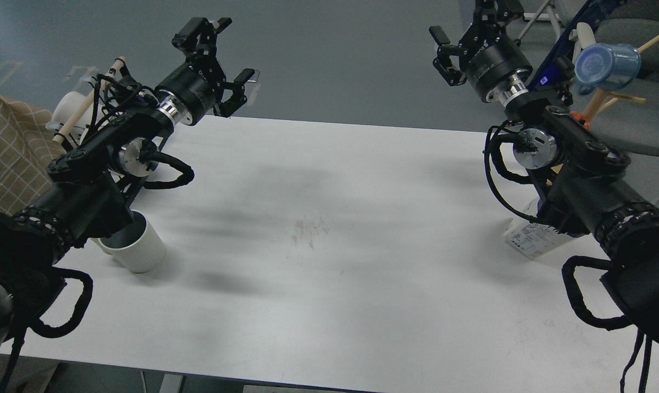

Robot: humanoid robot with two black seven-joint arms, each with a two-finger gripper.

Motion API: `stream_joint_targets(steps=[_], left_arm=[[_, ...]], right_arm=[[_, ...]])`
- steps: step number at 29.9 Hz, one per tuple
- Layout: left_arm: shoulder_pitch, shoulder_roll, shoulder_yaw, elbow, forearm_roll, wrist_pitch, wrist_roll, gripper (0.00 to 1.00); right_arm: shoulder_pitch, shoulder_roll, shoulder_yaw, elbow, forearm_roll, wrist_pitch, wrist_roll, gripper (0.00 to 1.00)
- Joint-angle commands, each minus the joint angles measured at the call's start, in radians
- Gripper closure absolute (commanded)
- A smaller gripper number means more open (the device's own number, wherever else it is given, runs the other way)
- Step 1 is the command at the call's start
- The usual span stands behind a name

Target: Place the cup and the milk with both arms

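A white ribbed cup (141, 250) with a dark inside stands on the white table (329, 229) at the left, partly hidden by my left arm. A white milk carton (528, 238) with blue print is at the right, mostly hidden behind my right arm. My left gripper (234, 52) is open and empty, raised over the table's far left edge, well beyond the cup. My right gripper (460, 21) is open and empty, raised past the far right edge, far above the carton.
A blue cup (607, 64) hangs on a wooden rack by a grey chair (640, 120) at the back right. A checked cloth (7, 147) and a white object on a wooden rack (72, 109) are at the left.
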Motion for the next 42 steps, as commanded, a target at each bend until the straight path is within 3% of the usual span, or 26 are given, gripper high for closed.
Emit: stream_joint_targets(steps=[1, 8, 14, 42], left_arm=[[0.000, 0.001, -0.007, 0.009, -0.003, 0.000, -0.004, 0.00], [-0.009, -0.011, -0.071, 0.048, -0.016, 0.000, 0.008, 0.00], [-0.010, -0.023, -0.088, 0.042, -0.049, 0.015, -0.026, 0.00], [0.020, -0.008, -0.088, -0.014, -0.074, 0.000, -0.021, 0.00]], right_arm=[[-0.001, 0.000, 0.000, -0.004, -0.001, -0.001, 0.000, 0.00], [0.002, 0.000, 0.000, -0.004, -0.002, -0.002, 0.000, 0.00], [0.002, 0.000, 0.000, -0.005, -0.002, -0.010, 0.000, 0.00], [0.002, 0.000, 0.000, -0.016, -0.002, -0.015, 0.000, 0.00]])
